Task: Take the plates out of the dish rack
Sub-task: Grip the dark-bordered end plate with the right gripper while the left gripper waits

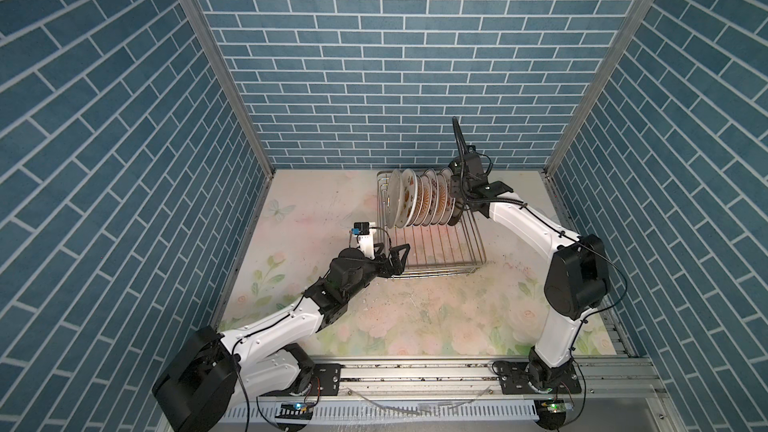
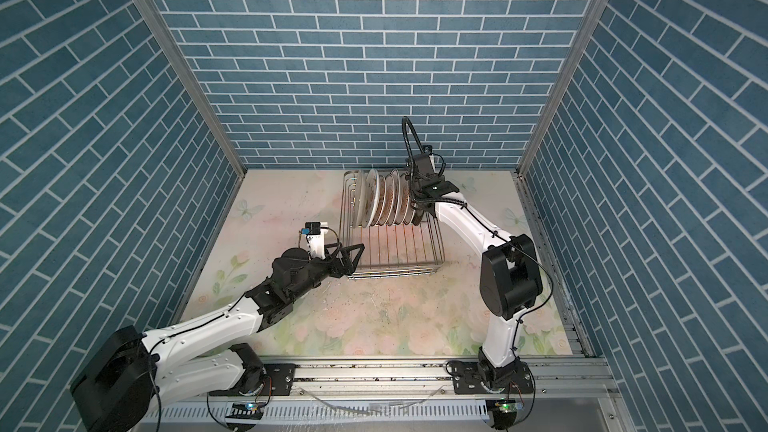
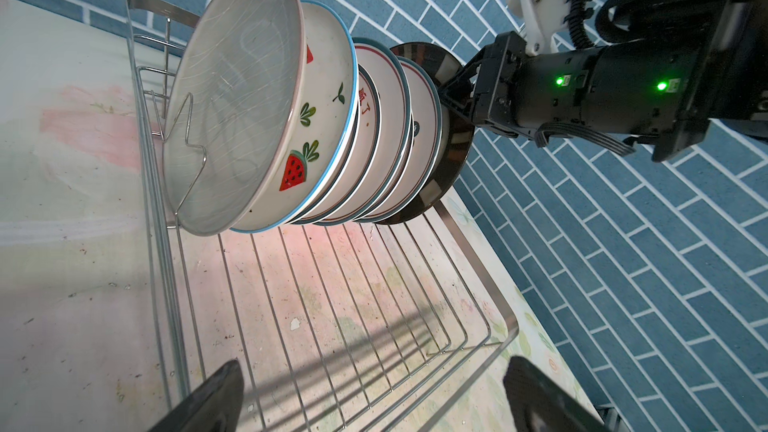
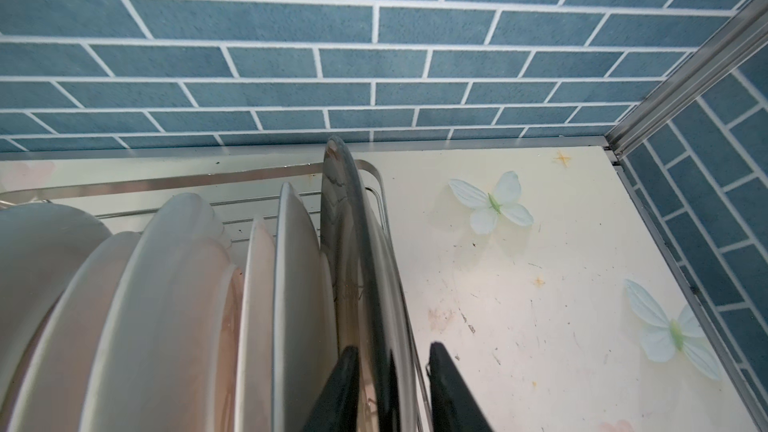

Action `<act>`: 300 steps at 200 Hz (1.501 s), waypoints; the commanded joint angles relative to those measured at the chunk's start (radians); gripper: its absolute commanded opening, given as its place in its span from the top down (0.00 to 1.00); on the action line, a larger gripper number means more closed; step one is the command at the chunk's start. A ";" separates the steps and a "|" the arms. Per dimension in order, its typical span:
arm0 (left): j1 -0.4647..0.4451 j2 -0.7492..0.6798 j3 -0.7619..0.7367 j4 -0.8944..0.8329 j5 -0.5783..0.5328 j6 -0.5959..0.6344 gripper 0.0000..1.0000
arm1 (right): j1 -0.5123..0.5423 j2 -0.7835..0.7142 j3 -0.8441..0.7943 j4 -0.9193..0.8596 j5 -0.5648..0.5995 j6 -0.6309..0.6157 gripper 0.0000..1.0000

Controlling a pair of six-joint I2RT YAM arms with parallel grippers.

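Several plates [image 1: 419, 201] stood edgewise in the rack [image 1: 440, 251], centre frame; we found the right end effector [image 4: 392, 353] nearer, narrow, astride the dark end plate [image 4: 365, 243], unclamped; the left end effector [image 1: 398, 260] gaped wide.

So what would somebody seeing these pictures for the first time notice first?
Probably the row of plates standing on edge in the dish rack at the far side of the table, with the right gripper straddling the rim of the dark shiny plate at the row's right end. The left gripper sits wide open at the rack's near edge, inside blue brick-pattern walls.
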 commanded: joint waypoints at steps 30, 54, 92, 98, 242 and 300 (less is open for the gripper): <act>-0.006 0.002 0.024 0.007 -0.022 -0.009 0.00 | 0.003 0.069 0.076 -0.020 0.048 -0.021 0.78; -0.006 0.008 0.024 0.010 -0.025 -0.013 0.00 | 0.003 0.082 0.075 -0.007 0.070 -0.021 0.83; -0.007 0.017 0.028 0.006 -0.032 -0.017 0.00 | 0.002 0.098 0.070 0.008 0.109 -0.033 0.85; -0.007 0.017 0.028 0.004 -0.035 -0.016 0.00 | 0.003 0.099 0.067 0.011 0.114 -0.033 0.84; -0.006 0.010 0.031 -0.036 -0.074 -0.033 0.00 | 0.073 0.007 0.044 -0.016 0.378 -0.044 1.00; -0.007 -0.002 0.019 -0.039 -0.084 -0.047 0.00 | 0.072 -0.115 -0.072 -0.033 0.459 -0.006 1.00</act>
